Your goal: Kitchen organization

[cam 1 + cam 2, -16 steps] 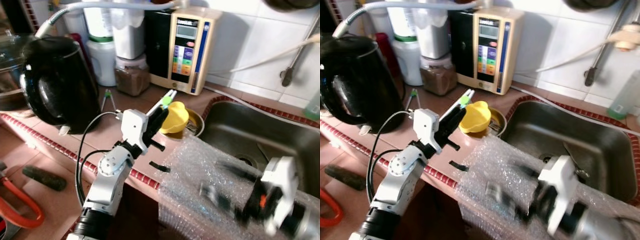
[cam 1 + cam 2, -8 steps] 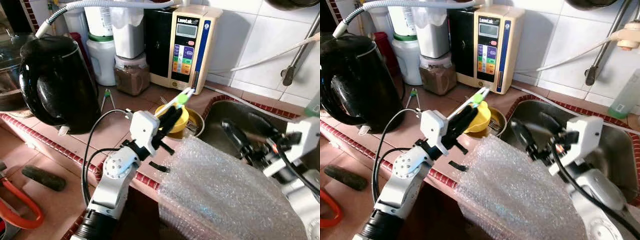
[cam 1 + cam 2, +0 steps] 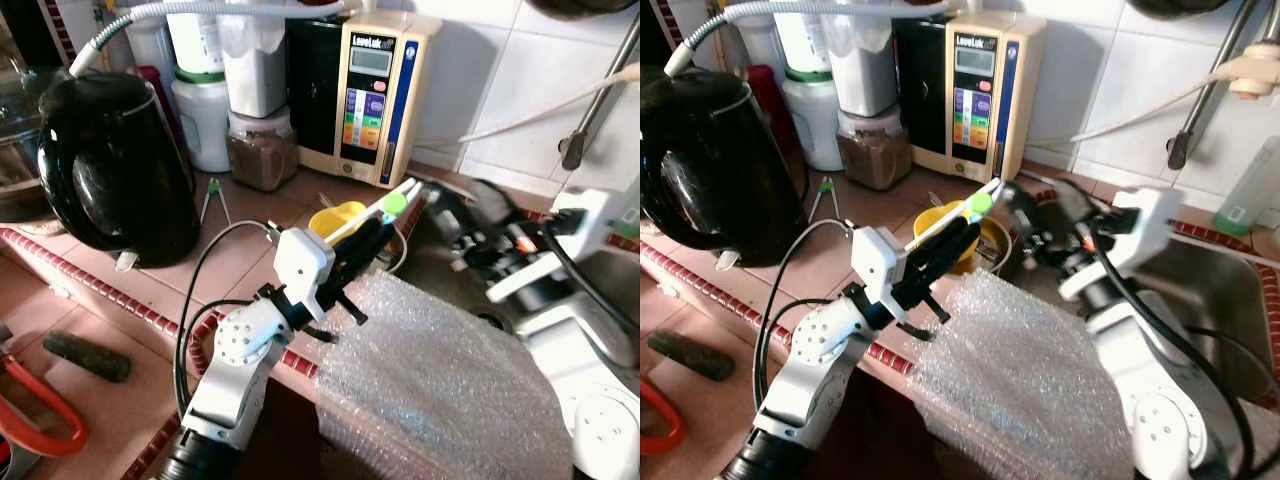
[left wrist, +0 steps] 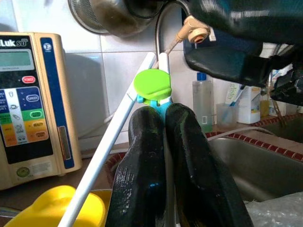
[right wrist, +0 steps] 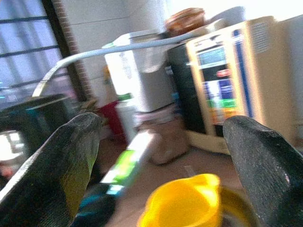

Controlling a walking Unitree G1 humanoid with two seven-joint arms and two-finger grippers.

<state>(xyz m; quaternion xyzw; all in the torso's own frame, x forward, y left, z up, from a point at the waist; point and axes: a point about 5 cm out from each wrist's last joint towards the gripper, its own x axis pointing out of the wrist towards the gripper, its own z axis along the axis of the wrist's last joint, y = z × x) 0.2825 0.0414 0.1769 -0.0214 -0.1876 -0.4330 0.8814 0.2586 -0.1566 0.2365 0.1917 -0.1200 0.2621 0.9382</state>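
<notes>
— Item one?
— One left gripper (image 3: 372, 232), fingers pressed together on two white sticks joined by a green clip (image 3: 394, 203), held above the counter's (image 3: 240, 250) front edge, beside the sink.
— Item two?
— One right gripper (image 3: 1040, 215), blurred, fingers spread wide and holding nothing, over the sink's (image 3: 1220, 280) near corner, close to the sticks' tips.
— Yellow goods?
— One yellow cup (image 3: 338, 218), sitting in one metal bowl (image 3: 992, 240), just behind the left gripper.
— Back edge of the counter?
— One black kettle (image 3: 115, 165), one water machine (image 3: 375, 95), one jar of brown powder (image 3: 262, 148), one white jug (image 3: 205, 122).
— Front edge?
— One sheet of bubble wrap (image 3: 440, 380), draped over it.
</notes>
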